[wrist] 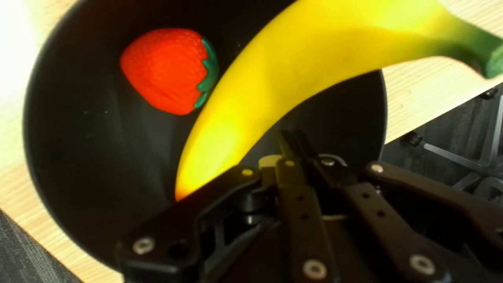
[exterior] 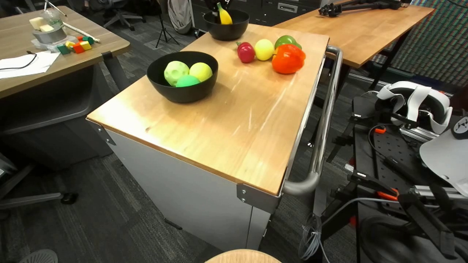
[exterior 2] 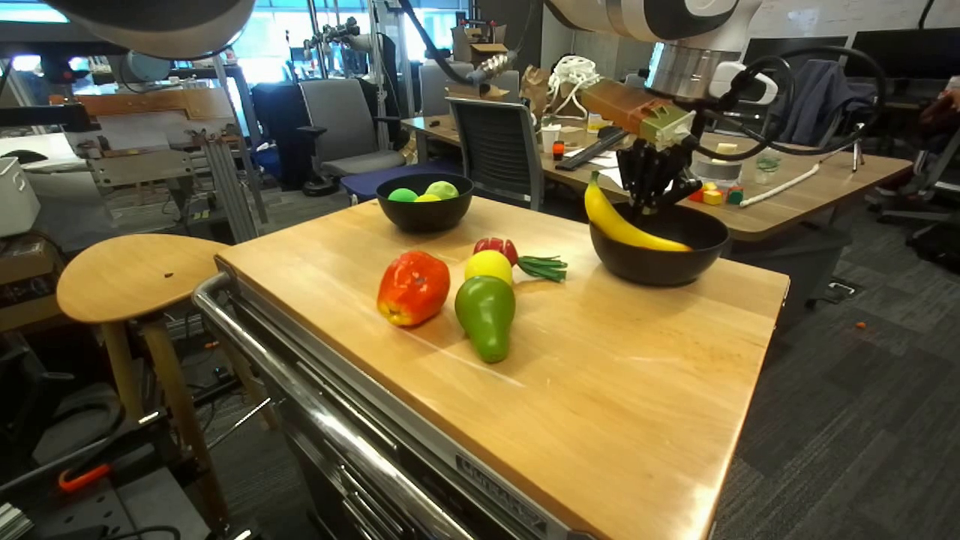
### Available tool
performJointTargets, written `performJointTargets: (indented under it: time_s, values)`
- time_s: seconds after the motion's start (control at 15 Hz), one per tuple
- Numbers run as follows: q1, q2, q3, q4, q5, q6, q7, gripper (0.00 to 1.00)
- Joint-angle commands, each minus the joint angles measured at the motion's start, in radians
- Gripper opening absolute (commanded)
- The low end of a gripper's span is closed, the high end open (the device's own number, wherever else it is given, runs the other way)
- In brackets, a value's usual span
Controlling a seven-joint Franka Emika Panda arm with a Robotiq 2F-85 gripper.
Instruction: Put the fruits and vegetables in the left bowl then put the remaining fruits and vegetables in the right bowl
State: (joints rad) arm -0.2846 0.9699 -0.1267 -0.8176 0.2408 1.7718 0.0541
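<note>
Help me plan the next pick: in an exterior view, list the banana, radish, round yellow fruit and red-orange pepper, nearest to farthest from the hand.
In an exterior view:
1. Banana: in the bowl, beside the hand.
2. Radish: on the tabletop, leaves toward that bowl.
3. Round yellow fruit: beside the radish.
4. Red-orange pepper: past the round yellow fruit.

"What sort of place was it?"
"It looked like a robotics lab: a robot arm (exterior 2: 679,26) and a white headset (exterior: 418,102) were there."
"And the office look?"
"Grey chairs (exterior 2: 341,120), dark screens (exterior 2: 919,64) and carpet (exterior: 109,204) gave it that."
</note>
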Motion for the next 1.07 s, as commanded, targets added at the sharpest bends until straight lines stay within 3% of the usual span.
performJointTargets:
  time_s: [0.0,1.0]
  values:
    - [0.022,0.013,-0.018,0.021,-0.032,-0.003,0.016,0.06]
    - [0.06,0.032,-0.012,-0.007,-0.106,-0.108,-0.011,0.06]
